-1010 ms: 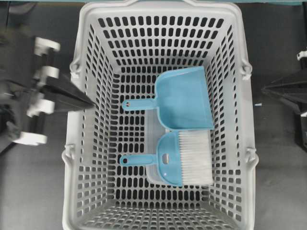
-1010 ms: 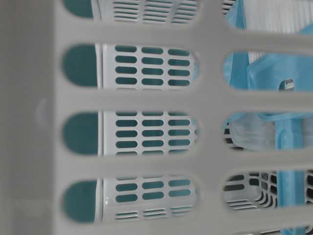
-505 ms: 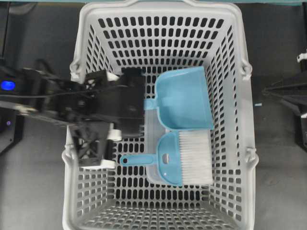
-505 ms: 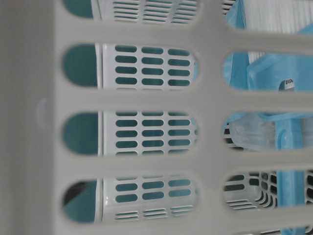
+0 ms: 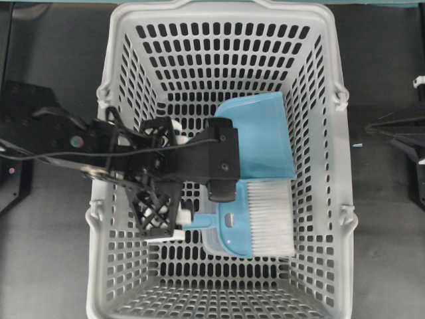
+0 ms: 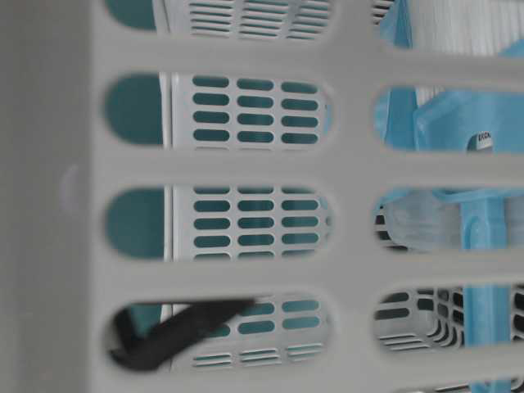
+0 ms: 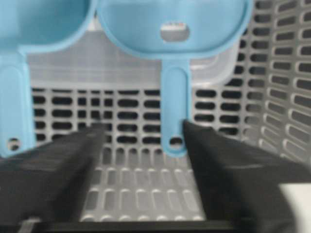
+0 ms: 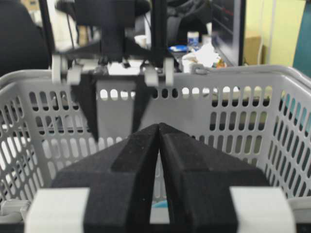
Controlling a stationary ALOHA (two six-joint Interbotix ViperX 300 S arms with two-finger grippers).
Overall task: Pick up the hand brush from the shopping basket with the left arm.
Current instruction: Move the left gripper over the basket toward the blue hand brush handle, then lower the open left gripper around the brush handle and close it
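Observation:
The hand brush (image 5: pixel 255 222), teal with white bristles, lies in the shopping basket (image 5: pixel 126 53) on a clear container. In the left wrist view its head (image 7: pixel 170 22) is at the top and its thin handle (image 7: pixel 174 104) points toward me. My left gripper (image 5: pixel 166 199) is open inside the basket. It also shows in the left wrist view (image 7: pixel 143 127), where the handle's hole end lies just inside the right finger (image 7: pixel 233 165), apart from the left finger (image 7: pixel 48 167). My right gripper (image 8: pixel 159 125) is shut and empty outside the basket (image 5: pixel 372 124).
A teal dustpan (image 5: pixel 259 136) lies beside the brush, its handle (image 7: pixel 14 107) just outside my left finger. A clear lidded container (image 7: pixel 121 65) lies under both. The basket's walls enclose the gripper. A black finger (image 6: pixel 172 332) shows through a wall hole.
My left arm has moved right and deeper into the basket, from over the dustpan handle to around the brush handle. A finger now shows at table level. The right arm has not moved.

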